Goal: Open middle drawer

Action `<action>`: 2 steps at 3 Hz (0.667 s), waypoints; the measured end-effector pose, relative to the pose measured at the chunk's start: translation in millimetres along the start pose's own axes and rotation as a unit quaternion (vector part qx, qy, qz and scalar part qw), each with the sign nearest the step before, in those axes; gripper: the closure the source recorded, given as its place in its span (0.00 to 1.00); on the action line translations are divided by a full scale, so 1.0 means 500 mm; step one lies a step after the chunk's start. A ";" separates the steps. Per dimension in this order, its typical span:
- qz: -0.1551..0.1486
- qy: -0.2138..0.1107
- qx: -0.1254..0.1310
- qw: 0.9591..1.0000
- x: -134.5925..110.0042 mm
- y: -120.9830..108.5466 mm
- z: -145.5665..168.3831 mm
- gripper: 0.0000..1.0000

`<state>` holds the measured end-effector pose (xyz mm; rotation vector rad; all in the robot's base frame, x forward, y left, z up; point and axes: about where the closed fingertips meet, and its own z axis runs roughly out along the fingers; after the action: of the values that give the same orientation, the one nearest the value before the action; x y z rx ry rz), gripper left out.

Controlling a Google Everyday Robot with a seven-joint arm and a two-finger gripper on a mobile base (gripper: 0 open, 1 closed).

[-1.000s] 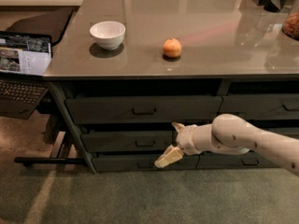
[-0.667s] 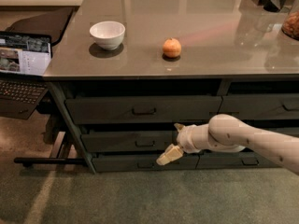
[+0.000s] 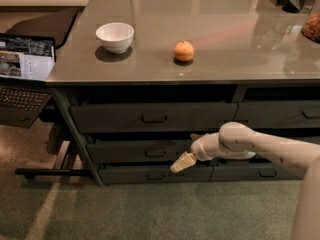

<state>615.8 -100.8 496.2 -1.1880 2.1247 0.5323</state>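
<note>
The middle drawer (image 3: 135,151) is the dark grey-green front with a small dark handle (image 3: 155,153), between the top drawer (image 3: 125,117) and the bottom drawer (image 3: 135,174) under the left part of the counter. Its front sits about level with the drawers above and below. My gripper (image 3: 186,156), cream-tipped on a white arm (image 3: 260,146) reaching in from the right, is at the right end of the middle drawer's front, to the right of the handle and close against the front. I cannot tell whether it touches the drawer.
A white bowl (image 3: 115,36) and an orange fruit (image 3: 184,51) sit on the grey counter (image 3: 225,29). A second column of drawers (image 3: 280,115) is to the right. An open laptop (image 3: 25,69) stands on a low stand at the left. The floor is grey-green.
My arm has shifted a little down, bringing the gripper closer along the middle drawer's front. The drawers look unchanged.
</note>
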 end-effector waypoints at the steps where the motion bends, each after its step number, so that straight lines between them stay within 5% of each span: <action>1: 0.017 0.011 0.000 1.000 0.029 -0.043 0.043 0.00; 2: 0.030 0.004 -0.002 1.000 0.053 -0.074 0.077 0.00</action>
<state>650.0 -111.7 448.8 -1.1319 2.1732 0.5589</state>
